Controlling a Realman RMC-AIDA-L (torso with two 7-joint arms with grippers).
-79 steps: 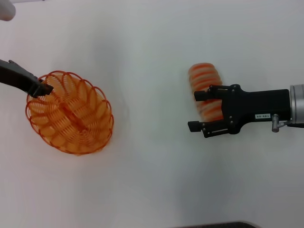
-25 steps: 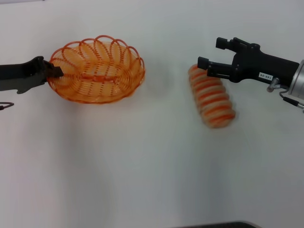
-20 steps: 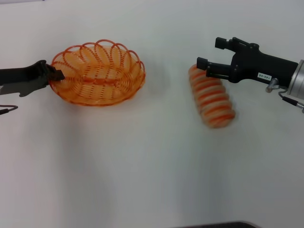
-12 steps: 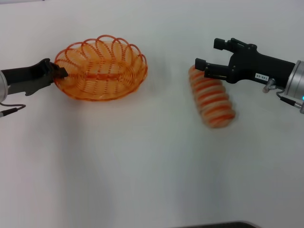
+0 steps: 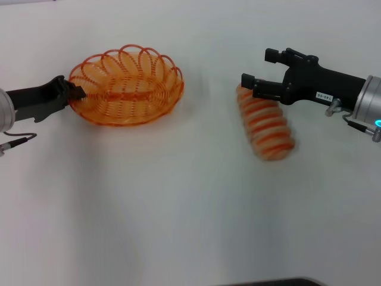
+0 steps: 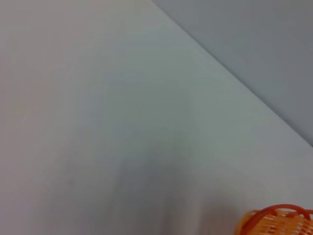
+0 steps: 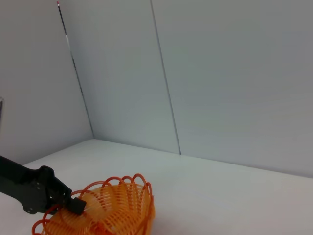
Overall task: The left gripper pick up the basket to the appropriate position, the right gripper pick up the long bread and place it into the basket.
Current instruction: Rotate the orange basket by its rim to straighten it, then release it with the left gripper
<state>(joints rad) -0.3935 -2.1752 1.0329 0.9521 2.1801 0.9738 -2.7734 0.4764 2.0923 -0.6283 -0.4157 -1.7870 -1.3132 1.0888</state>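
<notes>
The orange wire basket [image 5: 126, 86] sits at the far left of the white table, its opening facing up. My left gripper [image 5: 74, 92] is shut on its left rim. The basket also shows in the right wrist view [image 7: 105, 208], with the left gripper [image 7: 73, 203] pinching its rim, and an edge of it shows in the left wrist view [image 6: 279, 223]. The striped long bread [image 5: 266, 122] lies on the table at the right. My right gripper [image 5: 257, 67] is open and empty, hovering over the bread's far end.
The white table [image 5: 178, 208] runs under both arms. Grey wall panels [image 7: 220, 73] stand behind it. A dark edge [image 5: 268, 282] shows at the table's near side.
The left gripper turned the basket from lying slantwise to lying with its long side left to right and carried it farther back, then slightly right. The right gripper moved from the bread's middle to its far end and edged left.
</notes>
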